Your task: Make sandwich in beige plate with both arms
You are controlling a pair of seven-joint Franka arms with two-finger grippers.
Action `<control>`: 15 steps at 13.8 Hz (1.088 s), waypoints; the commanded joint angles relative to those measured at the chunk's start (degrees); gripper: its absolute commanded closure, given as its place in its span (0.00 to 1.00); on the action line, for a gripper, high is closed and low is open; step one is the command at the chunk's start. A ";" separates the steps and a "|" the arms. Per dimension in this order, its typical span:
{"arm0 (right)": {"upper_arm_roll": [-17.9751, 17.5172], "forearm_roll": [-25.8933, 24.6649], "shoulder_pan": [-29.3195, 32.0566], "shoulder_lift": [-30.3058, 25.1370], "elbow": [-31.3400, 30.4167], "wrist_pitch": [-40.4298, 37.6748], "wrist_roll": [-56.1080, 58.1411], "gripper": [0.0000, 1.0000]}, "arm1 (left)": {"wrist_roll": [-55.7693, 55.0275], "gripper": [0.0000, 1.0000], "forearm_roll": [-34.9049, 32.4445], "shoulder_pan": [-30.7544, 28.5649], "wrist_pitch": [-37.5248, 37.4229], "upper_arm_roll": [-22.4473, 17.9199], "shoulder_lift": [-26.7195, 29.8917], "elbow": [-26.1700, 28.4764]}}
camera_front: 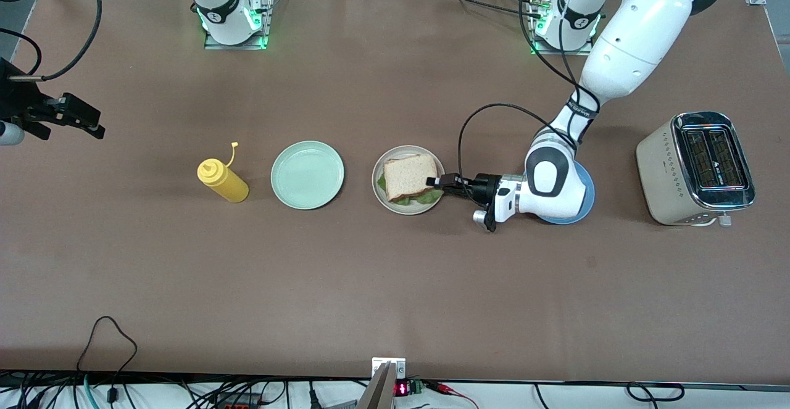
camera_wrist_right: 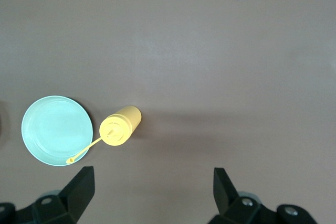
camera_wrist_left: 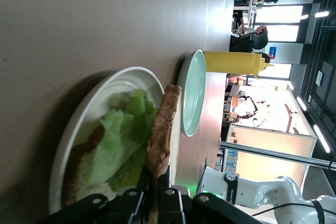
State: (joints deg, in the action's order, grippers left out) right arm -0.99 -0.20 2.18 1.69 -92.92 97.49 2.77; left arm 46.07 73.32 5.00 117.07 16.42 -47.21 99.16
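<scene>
Step now: I think the top bread is being laid down to finish the sandwich.
Sandwich: two pale square bread slices with brown crust and a crinkly green lettuce leaf between them. It lies in the round pale beige plate, near the middle of the front picture.
Top slice: the top bread slice covers most of the leaf. In the left wrist picture the top bread slice is seen edge-on, above the lettuce.
Left gripper: the black left gripper is low over the plate rim, on the side toward the toaster. Its two fingers pinch the crust edge of the top slice.
Right gripper: the right gripper waits at the upper left of the front picture, fingers spread wide, holding nothing.
How to do it well: I would lower the slice flat and square on the leaf, then let go softly and pull straight away, so the bread does not slide.
Other things: a mint-green round plate and a yellow squeeze bottle sit beside the beige plate; a silver toaster is at the right edge.
</scene>
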 commanded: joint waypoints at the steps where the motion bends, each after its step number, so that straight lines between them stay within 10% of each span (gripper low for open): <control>1: -0.68 -0.50 0.54 0.24 1.16 -0.81 -0.13 0.00 | 2.00 0.42 0.69 -0.16 0.35 -0.68 0.71 0.33; 2: -0.68 -0.68 0.54 0.24 1.16 -0.63 -0.22 0.00 | 2.01 0.02 0.07 -0.86 0.17 -0.86 1.24 0.42; 15: -0.68 -0.86 0.54 0.50 1.25 -0.63 -0.22 0.00 | -11.35 0.00 -55.69 -9.90 -12.53 -5.96 20.92 -4.04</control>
State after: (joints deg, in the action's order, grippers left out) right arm -1.00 -0.23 2.18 1.82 -92.86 97.49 2.77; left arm 35.38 25.07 -0.85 109.87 10.43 -29.51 96.72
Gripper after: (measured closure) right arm 0.000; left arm 0.000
